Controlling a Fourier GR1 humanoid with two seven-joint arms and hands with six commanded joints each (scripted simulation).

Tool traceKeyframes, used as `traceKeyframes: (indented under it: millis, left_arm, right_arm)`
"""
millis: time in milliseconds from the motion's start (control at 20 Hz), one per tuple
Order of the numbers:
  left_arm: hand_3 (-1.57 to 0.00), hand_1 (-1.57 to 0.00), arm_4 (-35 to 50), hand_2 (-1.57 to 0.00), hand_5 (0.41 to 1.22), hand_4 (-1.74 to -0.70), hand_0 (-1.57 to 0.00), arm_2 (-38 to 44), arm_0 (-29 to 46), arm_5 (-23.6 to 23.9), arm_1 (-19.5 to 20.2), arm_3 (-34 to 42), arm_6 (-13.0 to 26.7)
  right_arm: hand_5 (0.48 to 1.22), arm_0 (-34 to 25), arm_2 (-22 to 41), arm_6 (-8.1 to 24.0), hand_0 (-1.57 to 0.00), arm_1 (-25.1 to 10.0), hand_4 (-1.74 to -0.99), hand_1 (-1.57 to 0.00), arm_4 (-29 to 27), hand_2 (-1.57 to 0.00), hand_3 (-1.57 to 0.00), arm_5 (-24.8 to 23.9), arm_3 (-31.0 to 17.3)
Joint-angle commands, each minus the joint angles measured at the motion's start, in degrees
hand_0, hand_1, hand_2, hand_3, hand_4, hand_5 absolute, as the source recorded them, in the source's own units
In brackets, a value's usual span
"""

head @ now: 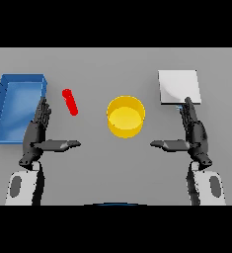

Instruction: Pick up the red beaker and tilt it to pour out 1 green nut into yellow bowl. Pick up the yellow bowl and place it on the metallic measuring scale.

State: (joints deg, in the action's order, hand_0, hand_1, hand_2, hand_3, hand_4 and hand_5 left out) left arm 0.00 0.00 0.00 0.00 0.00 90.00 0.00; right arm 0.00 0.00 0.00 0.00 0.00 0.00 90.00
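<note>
A slim red beaker (70, 102) stands left of centre, leaning slightly in the head view. The yellow bowl (126, 116) sits at the middle of the table; I see nothing inside it. At the back right lies the flat metallic scale (179, 87). My left hand (37, 131) is open, fingers straight, thumb pointing inward, a little left of and nearer than the beaker, not touching it. My right hand (193, 132) is open the same way, right of the bowl, its fingertips (188, 102) over the scale's near edge. No green nut is visible.
A blue tray (9, 94) lies at the far left, beside my left hand. The grey table (112, 163) shows bare between the two hands.
</note>
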Motion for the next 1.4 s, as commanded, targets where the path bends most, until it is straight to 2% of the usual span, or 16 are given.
traceKeyframes:
  millis: [0, 250, 300, 400, 550, 650, 800, 1000, 1150, 1250, 1300, 1350]
  left_arm:
    - [0.0, 0.0, 0.1, 0.0, 0.652, -1.2, 0.0, 0.1, -0.2, 0.1, 0.1, -0.1, 0.1]
    - [0.0, 0.0, 0.5, 0.0, 0.652, -1.2, 0.0, 1.0, -1.4, -0.4, 0.8, -1.6, 0.0]
    - [0.0, 0.0, -2.1, 0.0, 0.652, -1.2, 0.0, -0.9, 0.4, -0.7, 2.5, 0.8, -0.7]
    - [0.0, 0.0, -5.2, 0.0, 0.65, -1.21, 0.0, -3.4, 2.1, -0.9, 3.9, 4.5, 0.4]
    - [0.0, 0.0, -6.0, 0.0, 0.66, -1.22, 0.0, -4.4, 3.0, -1.3, 4.6, 6.6, 3.0]
    - [0.0, 0.0, -6.3, 0.0, 0.662, -1.23, 0.0, -5.1, 2.7, -1.8, 4.5, 6.5, 3.2]
    - [0.0, 0.0, -7.2, 0.0, 0.691, -1.28, 0.0, -5.5, 0.1, -1.9, 3.9, 3.0, 4.4]
    - [0.0, 0.0, -6.7, 0.0, 0.732, -1.37, 0.0, -3.9, -6.2, -2.3, 3.7, -4.2, 3.6]
    - [0.0, 0.0, -7.1, 0.0, 0.739, -1.38, 0.0, -2.6, -10.0, -1.6, 3.4, -9.9, 2.2]
    - [0.0, 0.0, -7.6, 0.0, 0.733, -1.37, 0.0, -1.7, -12.0, -0.8, 3.4, -13.7, 1.9]
    - [0.0, 0.0, -7.8, 0.0, 0.726, -1.36, 0.0, -1.1, -13.6, -0.6, 3.6, -16.1, 1.7]
    - [0.0, 0.0, -7.8, 0.0, 0.72, -1.35, 0.0, -0.7, -14.5, -0.5, 3.4, -17.9, 0.8]
  right_arm:
    - [0.681, -0.1, -0.1, 0.1, 0.0, 0.0, -1.245, 0.0, 0.0, 0.0, 0.0, -0.1, -0.1]
    - [0.681, -0.3, -0.2, 0.1, 0.0, -0.4, -1.245, 0.0, -0.1, 0.0, 0.0, 0.0, 0.0]
    - [0.681, 1.8, 2.0, -4.3, 0.0, -2.9, -1.245, 0.0, 5.6, 0.0, 0.0, -1.0, 2.1]
    - [0.679, 5.4, 4.7, -7.5, 0.0, -4.9, -1.239, 0.0, 11.3, 0.0, 0.0, -2.0, 5.7]
    - [0.678, 5.1, 6.4, -4.7, 0.0, -4.9, -1.235, 0.0, 14.2, 0.0, 0.0, -2.6, 6.8]
    - [0.681, 5.9, 6.6, -6.1, 0.0, -5.0, -1.245, 0.0, 13.8, 0.0, 0.0, -1.9, 7.0]
    - [0.68, 5.7, 6.2, -6.2, 0.0, -4.5, -1.265, 0.0, 11.7, 0.0, 0.0, -0.8, 7.5]
    - [0.677, 5.3, 5.8, -6.0, 0.0, -4.3, -1.296, 0.0, 10.5, 0.0, 0.0, -0.3, 7.0]
    - [0.681, 5.0, 5.5, -5.6, 0.0, -4.5, -1.312, 0.0, 10.2, 0.0, 0.0, -0.3, 7.3]
    - [0.685, 6.3, 6.0, -6.7, 0.0, -3.9, -1.329, 0.0, 10.4, 0.0, 0.0, -0.4, 7.4]
    - [0.686, 6.1, 5.6, -6.6, 0.0, -4.3, -1.331, 0.0, 10.1, 0.0, 0.0, -0.4, 8.0]
    - [0.687, 5.5, 5.1, -5.2, 0.0, -4.5, -1.337, 0.0, 9.6, 0.0, 0.0, -0.2, 7.7]
